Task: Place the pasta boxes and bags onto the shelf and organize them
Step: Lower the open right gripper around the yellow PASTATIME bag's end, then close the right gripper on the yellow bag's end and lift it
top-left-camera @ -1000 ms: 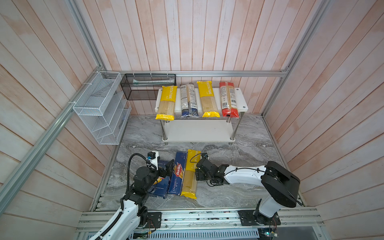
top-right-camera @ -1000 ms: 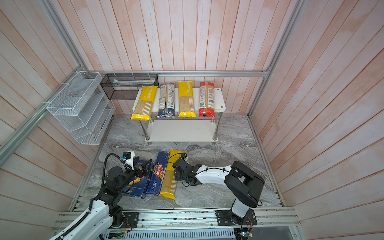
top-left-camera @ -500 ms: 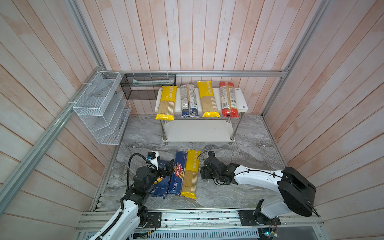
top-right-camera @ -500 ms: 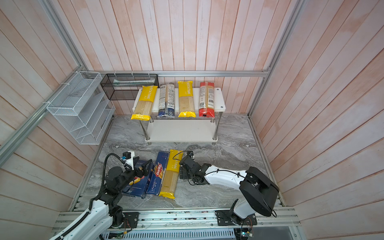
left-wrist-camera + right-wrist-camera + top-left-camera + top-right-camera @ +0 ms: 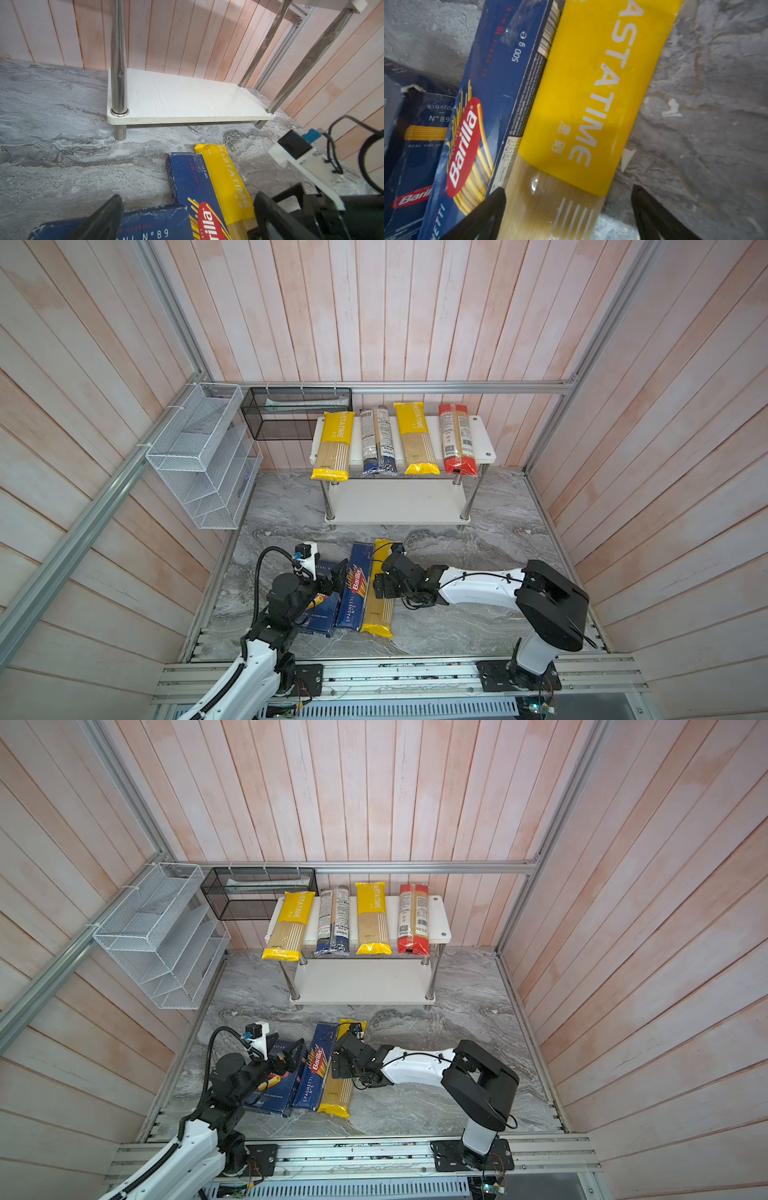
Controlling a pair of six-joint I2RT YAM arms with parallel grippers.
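The shelf (image 5: 399, 506) carries two yellow bags (image 5: 334, 443) (image 5: 415, 437), a blue-ended bag (image 5: 377, 439) and a red-ended bag (image 5: 457, 439) on its top board. On the floor lie the wide rigatoni box (image 5: 322, 610), the narrow spaghetti box (image 5: 355, 593) and a third yellow bag (image 5: 379, 610), side by side. My right gripper (image 5: 568, 190) is open and straddles this yellow bag (image 5: 591, 93), one finger by the spaghetti box (image 5: 500, 62), the other over the floor. My left gripper (image 5: 188, 199) hangs open over the rigatoni box (image 5: 149, 224).
A white wire rack (image 5: 199, 456) and a black mesh basket (image 5: 297, 412) hang on the left and back walls. The shelf's lower board (image 5: 187, 99) is bare. Chrome legs (image 5: 118, 62) stand at its corners. Grey marble floor (image 5: 478, 543) lies to the right.
My right gripper has shifted left onto the floor's yellow bag and its jaws have spread wider. The left arm and the boxes have not moved.
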